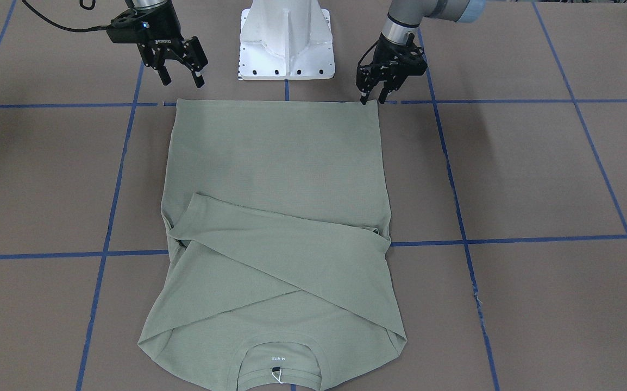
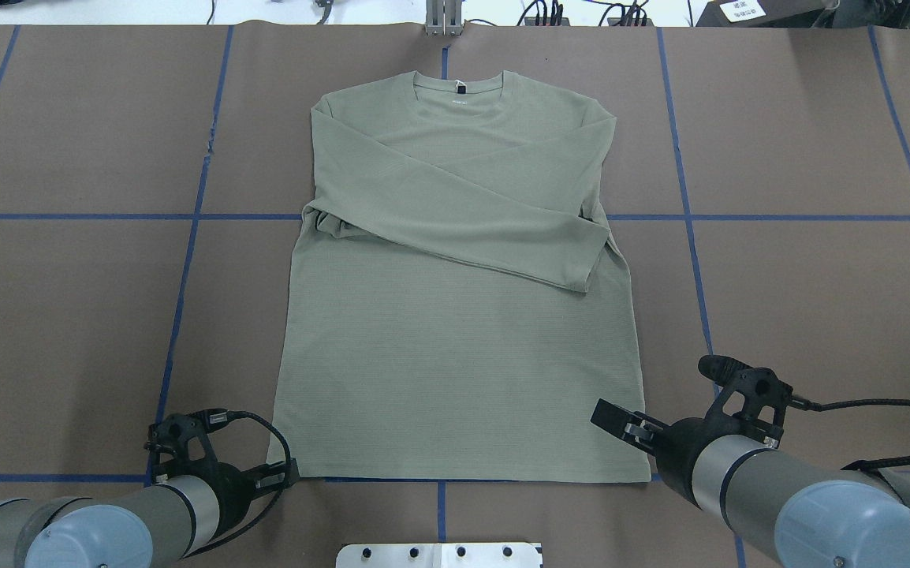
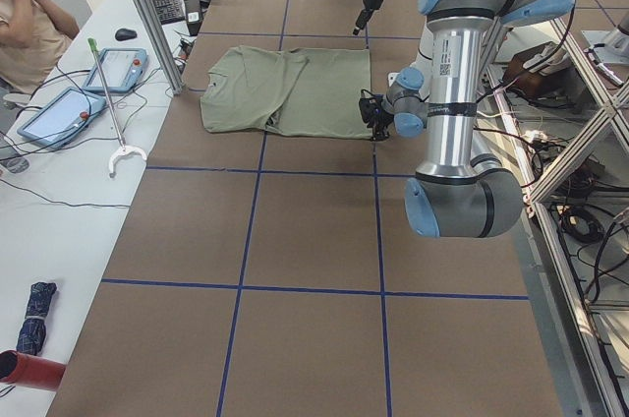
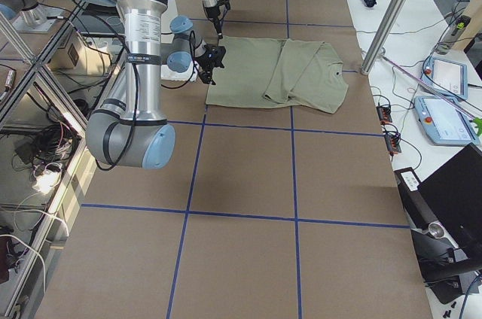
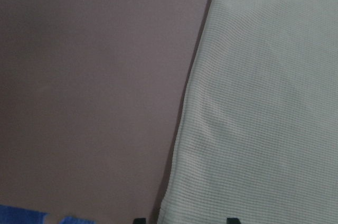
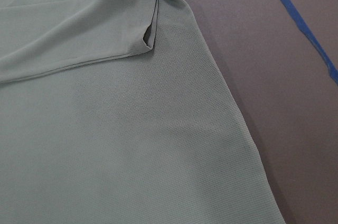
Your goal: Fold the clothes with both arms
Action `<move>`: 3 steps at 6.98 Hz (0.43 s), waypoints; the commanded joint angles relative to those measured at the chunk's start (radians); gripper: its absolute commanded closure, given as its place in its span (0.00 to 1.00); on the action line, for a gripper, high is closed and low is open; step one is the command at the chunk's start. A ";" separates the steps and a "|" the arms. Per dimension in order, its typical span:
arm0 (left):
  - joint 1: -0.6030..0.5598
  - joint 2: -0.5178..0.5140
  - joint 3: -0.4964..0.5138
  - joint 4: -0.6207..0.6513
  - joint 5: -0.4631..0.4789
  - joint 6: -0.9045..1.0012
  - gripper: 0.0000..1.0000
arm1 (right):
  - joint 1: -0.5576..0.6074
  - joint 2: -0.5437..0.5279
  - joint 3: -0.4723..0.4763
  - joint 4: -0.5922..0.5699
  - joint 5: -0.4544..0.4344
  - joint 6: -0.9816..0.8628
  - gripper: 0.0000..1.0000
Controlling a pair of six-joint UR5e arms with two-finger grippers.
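While the sage-green long-sleeved shirt [image 1: 275, 163] is laid flat at mid-frame on the counter [image 1: 536, 174], sleeves crossed over its chest, the left fingers [image 1: 364, 96] are noted spread at the hem corner, upper right of centre. The right fingers [image 1: 198, 79] are likewise spread, near the opposite hem corner, upper left.

The shirt [image 1: 275, 157] lies on the table [image 1: 536, 174], left pincer [image 1: 373, 100] and right pincer [image 1: 182, 81] by its hem corners.

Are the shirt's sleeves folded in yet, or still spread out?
Folded in. Both sleeves lie crossed over the chest of the shirt; its body lies flat, unfolded.
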 commanded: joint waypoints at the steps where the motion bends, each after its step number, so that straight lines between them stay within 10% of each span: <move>1: 0.001 -0.002 0.002 0.000 -0.001 0.003 0.76 | -0.002 0.000 -0.002 0.000 0.000 0.000 0.02; 3: 0.001 0.001 0.002 0.000 -0.001 0.006 0.87 | -0.002 0.000 -0.003 0.000 0.000 0.000 0.02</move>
